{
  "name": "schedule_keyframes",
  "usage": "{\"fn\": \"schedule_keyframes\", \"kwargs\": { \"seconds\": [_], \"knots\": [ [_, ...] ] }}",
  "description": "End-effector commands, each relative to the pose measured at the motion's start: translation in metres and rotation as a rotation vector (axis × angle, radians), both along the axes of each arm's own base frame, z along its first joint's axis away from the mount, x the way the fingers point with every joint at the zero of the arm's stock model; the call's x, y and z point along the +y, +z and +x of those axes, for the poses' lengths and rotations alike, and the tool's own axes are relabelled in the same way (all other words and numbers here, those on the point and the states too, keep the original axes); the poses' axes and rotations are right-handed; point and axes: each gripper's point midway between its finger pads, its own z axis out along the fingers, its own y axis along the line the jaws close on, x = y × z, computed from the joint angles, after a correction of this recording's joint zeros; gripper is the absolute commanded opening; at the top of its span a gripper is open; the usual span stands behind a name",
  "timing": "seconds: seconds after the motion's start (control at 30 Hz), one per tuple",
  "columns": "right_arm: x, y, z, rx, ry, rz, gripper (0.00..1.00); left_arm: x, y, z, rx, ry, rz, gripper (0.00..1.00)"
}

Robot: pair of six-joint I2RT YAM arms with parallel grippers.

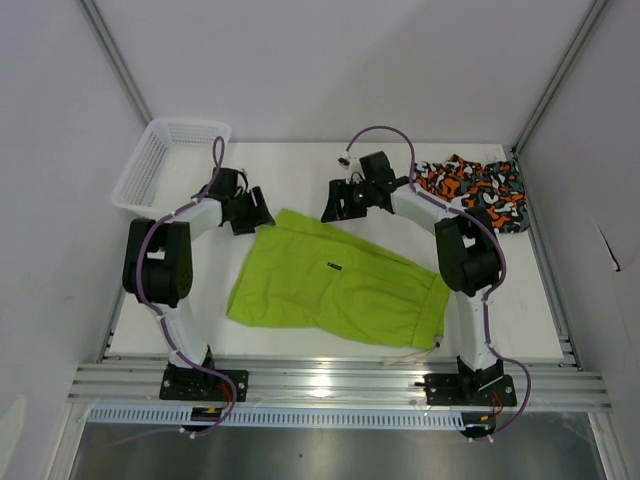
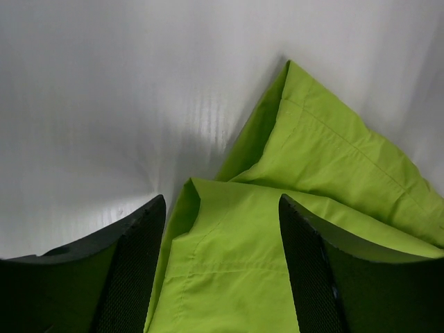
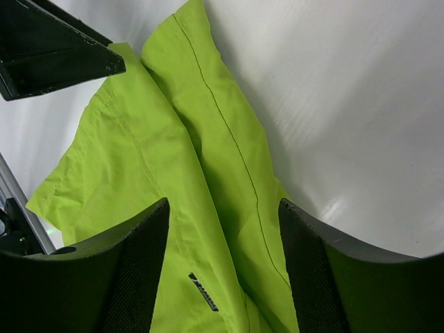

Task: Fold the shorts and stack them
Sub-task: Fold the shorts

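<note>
With left gripper and right gripper both wide, empty, over twelve-o'clock edge of lime green shorts lying central, pinch evenly, fold toward six; leave camo shorts at two o'clock.

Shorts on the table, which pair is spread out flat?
The plain lime green shorts, spread out flat in the middle. The orange, black and white patterned shorts sit folded in the far right corner.
</note>
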Motion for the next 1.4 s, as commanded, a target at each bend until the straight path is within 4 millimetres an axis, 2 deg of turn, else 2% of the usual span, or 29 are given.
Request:
{"fn": "schedule_keyframes", "kwargs": {
  "seconds": [0.0, 0.07, 0.1, 0.2, 0.37, 0.4, 0.47, 0.5, 0.57, 0.6, 0.77, 0.9, 0.97, 1.0, 1.03, 1.1, 1.13, 1.17, 1.37],
  "knots": [
    [0.014, 0.015, 0.008, -0.035, 0.028, 0.048, 0.66, -0.009, 0.015, 0.019, -0.085, -0.079, -0.027, 0.68],
    [0.015, 0.013, 0.009, -0.032, 0.030, 0.050, 0.66, -0.009, 0.012, 0.019, -0.080, -0.083, -0.031, 0.63],
    [0.015, 0.013, 0.009, -0.031, 0.028, 0.049, 0.66, -0.009, 0.011, 0.019, -0.081, -0.082, -0.035, 0.53],
    [0.015, 0.011, 0.010, -0.030, 0.026, 0.049, 0.65, -0.010, 0.009, 0.019, -0.078, -0.085, -0.043, 0.37],
    [0.019, 0.006, 0.012, -0.016, 0.024, 0.058, 0.65, -0.013, 0.006, 0.022, -0.075, -0.093, -0.059, 0.20],
    [0.021, 0.006, 0.013, -0.014, 0.025, 0.063, 0.65, -0.013, 0.006, 0.023, -0.080, -0.092, -0.059, 0.13],
    [0.024, 0.009, 0.018, -0.020, 0.024, 0.072, 0.65, -0.013, 0.007, 0.024, -0.084, -0.093, -0.061, 0.06],
    [0.025, 0.001, 0.019, -0.001, 0.023, 0.062, 0.65, -0.013, 0.008, 0.025, -0.089, -0.093, -0.061, 0.00],
    [0.030, 0.004, 0.026, -0.012, 0.024, 0.061, 0.65, -0.013, 0.008, 0.024, -0.089, -0.094, -0.062, 0.00],
    [0.029, -0.008, 0.026, 0.019, 0.020, 0.045, 0.64, -0.013, 0.009, 0.022, -0.090, -0.095, -0.063, 0.00],
    [0.034, -0.019, 0.031, 0.050, 0.030, 0.027, 0.60, -0.016, 0.022, 0.017, -0.121, -0.102, -0.089, 0.00],
    [0.037, -0.019, 0.031, 0.062, 0.056, 0.024, 0.56, -0.018, 0.045, 0.014, -0.170, -0.107, -0.107, 0.00],
    [0.040, -0.022, 0.030, 0.072, 0.063, 0.016, 0.56, -0.020, 0.050, 0.009, -0.179, -0.105, -0.123, 0.00],
    [0.039, -0.025, 0.028, 0.084, 0.059, 0.002, 0.56, -0.021, 0.061, 0.009, -0.205, -0.104, -0.130, 0.00],
    [0.042, -0.021, 0.030, 0.075, 0.067, 0.002, 0.55, -0.022, 0.060, 0.004, -0.202, -0.107, -0.142, 0.00],
    [0.043, -0.032, 0.023, 0.119, 0.084, -0.031, 0.54, -0.025, 0.072, 0.002, -0.234, -0.105, -0.163, 0.00],
    [0.047, -0.026, 0.025, 0.096, 0.101, -0.030, 0.54, -0.025, 0.078, 0.002, -0.244, -0.100, -0.171, 0.00],
    [0.047, -0.034, 0.018, 0.124, 0.112, -0.049, 0.53, -0.025, 0.080, 0.000, -0.249, -0.098, -0.174, 0.00],
    [0.049, -0.036, 0.015, 0.128, 0.126, -0.057, 0.38, -0.027, 0.100, -0.003, -0.289, -0.086, -0.201, 0.00]
  ]
}}
